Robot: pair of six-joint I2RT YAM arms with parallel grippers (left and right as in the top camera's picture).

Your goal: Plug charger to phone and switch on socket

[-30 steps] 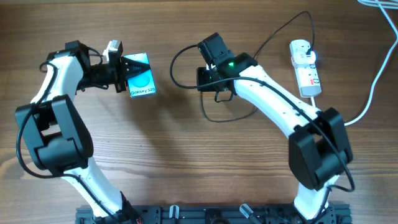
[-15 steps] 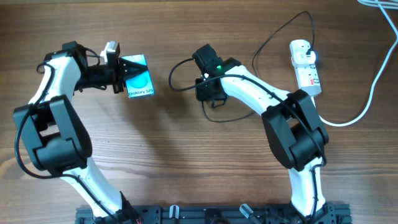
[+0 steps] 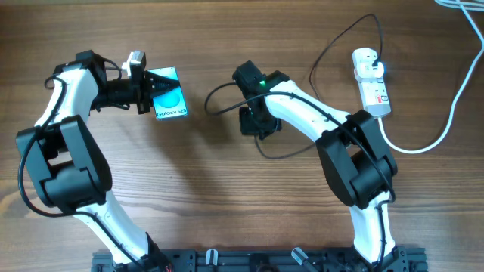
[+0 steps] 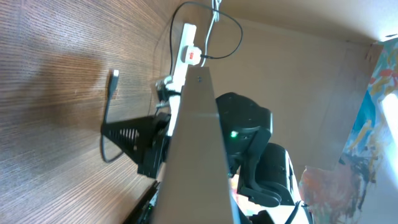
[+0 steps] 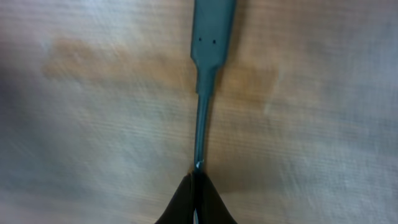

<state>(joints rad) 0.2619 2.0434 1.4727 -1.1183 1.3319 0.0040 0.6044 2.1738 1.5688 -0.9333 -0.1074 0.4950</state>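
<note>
Overhead, where's the phone (image 3: 174,98)?

I see it screen-up, teal circle showing. My left gripper (image 3: 153,89) is clamped on the edge that faces away from the socket (image 3: 372,87). On the left wrist feed it sits edge-on across the middle. It's held clear of the table (image 3: 227,211).

And the charger (image 3: 206,103)?

Its black cable loops over the wood on the socket side of the phone, the nearest bend well apart from it. My right gripper (image 3: 255,125) sits at the cable's near end, before that bend. The right wrist feed shows its fingertips (image 5: 186,205) pressed together on the cable, a little behind the connector tip (image 5: 212,25). The tip points away from them.

Further out?

The cable runs on to a white adapter (image 3: 367,59) on one end of the socket, well apart from the phone. The socket has red markings, but I can't read the switch position. A thick white cord (image 3: 446,125) curves off beyond it.
</note>
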